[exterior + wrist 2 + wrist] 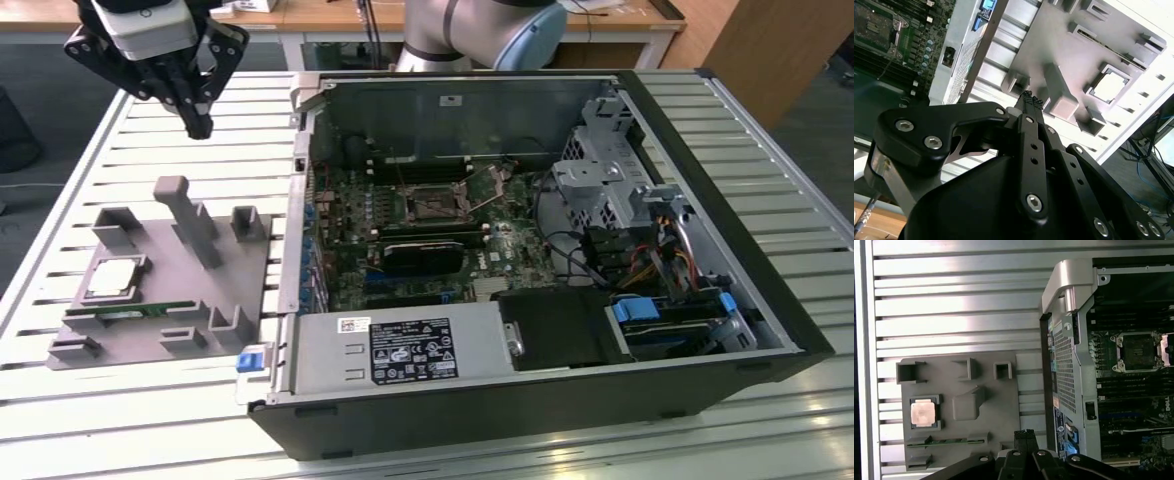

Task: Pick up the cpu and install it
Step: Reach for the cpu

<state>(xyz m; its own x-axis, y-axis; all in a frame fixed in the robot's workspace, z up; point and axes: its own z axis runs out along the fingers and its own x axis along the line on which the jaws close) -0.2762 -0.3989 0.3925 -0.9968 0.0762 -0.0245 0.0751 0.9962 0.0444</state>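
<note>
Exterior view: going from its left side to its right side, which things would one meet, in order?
cpu → gripper → empty socket on the motherboard → metal drive cage

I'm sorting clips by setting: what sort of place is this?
Likely a robotics lab workbench for PC assembly: a slatted metal table, an open computer case, and a grey tray holding the cpu.
</note>
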